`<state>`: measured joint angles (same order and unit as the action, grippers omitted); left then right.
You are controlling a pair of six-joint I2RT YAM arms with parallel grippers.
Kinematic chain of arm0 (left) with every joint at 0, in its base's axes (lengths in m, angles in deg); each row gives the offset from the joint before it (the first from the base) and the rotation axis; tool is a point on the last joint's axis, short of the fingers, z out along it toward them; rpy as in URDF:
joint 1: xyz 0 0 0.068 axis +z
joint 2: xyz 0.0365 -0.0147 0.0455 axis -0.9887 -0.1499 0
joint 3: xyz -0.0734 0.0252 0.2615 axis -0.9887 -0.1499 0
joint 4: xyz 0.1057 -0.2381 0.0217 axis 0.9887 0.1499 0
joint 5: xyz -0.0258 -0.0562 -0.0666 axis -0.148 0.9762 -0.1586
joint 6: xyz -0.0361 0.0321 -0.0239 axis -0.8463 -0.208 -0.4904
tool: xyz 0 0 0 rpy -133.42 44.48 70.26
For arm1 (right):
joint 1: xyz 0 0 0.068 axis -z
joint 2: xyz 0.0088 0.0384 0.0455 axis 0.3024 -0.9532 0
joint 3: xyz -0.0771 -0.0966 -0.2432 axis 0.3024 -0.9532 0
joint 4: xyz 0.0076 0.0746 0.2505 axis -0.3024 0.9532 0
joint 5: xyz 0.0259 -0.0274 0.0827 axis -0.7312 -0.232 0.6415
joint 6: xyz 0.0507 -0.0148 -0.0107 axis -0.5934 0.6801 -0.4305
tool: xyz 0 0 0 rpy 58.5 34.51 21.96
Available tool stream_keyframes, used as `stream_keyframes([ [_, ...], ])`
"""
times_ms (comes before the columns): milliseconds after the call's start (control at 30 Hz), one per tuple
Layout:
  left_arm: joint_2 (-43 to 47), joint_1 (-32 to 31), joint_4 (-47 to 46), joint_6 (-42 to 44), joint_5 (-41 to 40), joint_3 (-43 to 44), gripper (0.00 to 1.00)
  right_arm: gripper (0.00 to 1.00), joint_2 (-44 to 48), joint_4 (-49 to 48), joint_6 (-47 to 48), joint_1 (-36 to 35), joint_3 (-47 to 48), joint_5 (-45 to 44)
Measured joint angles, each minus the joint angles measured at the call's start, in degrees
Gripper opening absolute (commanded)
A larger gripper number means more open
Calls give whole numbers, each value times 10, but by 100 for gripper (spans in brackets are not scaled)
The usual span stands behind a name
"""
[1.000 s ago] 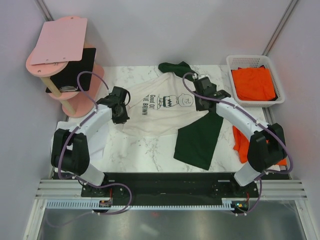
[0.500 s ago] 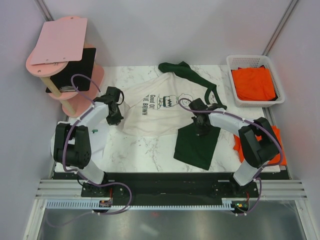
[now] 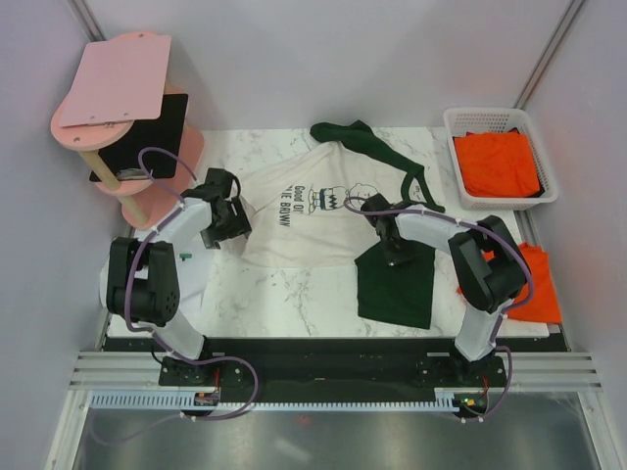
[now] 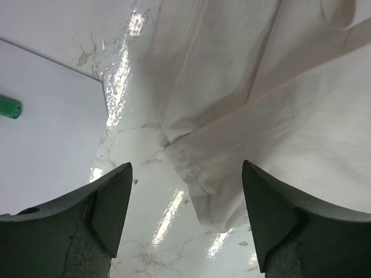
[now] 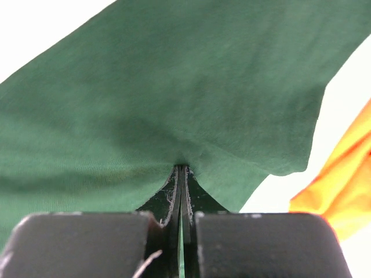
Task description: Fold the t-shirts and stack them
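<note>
The cream-white t-shirt [image 3: 294, 230] with the Charlie Brown print lies spread on the marble table. One dark green sleeve [image 3: 355, 137] is at the far edge and a dark green panel [image 3: 397, 289] at the near right. My left gripper [image 3: 235, 217] stands open at the shirt's left side. In the left wrist view its jaws [image 4: 186, 168] straddle the cream hem corner [image 4: 208, 197], which rests loose on the table. My right gripper [image 3: 392, 245] is shut on the green cloth [image 5: 174, 87], pinched at the fingertips [image 5: 182, 168]. Orange t-shirts lie in the basket [image 3: 498, 162] and at the table's right edge [image 3: 537, 284].
A white plastic basket [image 3: 453, 122] stands at the back right. A pink stand [image 3: 113, 83] with a black board [image 3: 157, 127] is at the back left. White paper [image 4: 46, 116] with a green pen [image 4: 8, 108] on it lies left of my left gripper.
My left gripper has opened and let go of the cream hem. My right gripper has moved nearer, shut on the green cloth, and the green panel has shifted with it.
</note>
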<state>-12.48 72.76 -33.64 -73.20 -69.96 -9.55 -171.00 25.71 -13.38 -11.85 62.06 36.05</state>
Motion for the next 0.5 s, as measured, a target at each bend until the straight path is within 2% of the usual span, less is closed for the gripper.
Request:
stream_keyframes([
  [267,12,0,-17,2,38,-1,76,0,-37,42,-7,1,10,-115],
  [300,18,0,-20,3,43,-3,64,0,-40,46,-8,1,10,-124],
  [367,32,-1,-25,6,52,-4,49,0,-47,54,-9,3,10,-140],
  [400,36,-2,-28,9,54,-4,20,0,-49,56,-10,5,10,-144],
  [433,37,-2,-30,11,55,-4,3,0,-50,58,-10,5,10,-146],
  [500,31,-3,-31,13,56,-4,2,0,-51,59,-10,7,10,-147],
])
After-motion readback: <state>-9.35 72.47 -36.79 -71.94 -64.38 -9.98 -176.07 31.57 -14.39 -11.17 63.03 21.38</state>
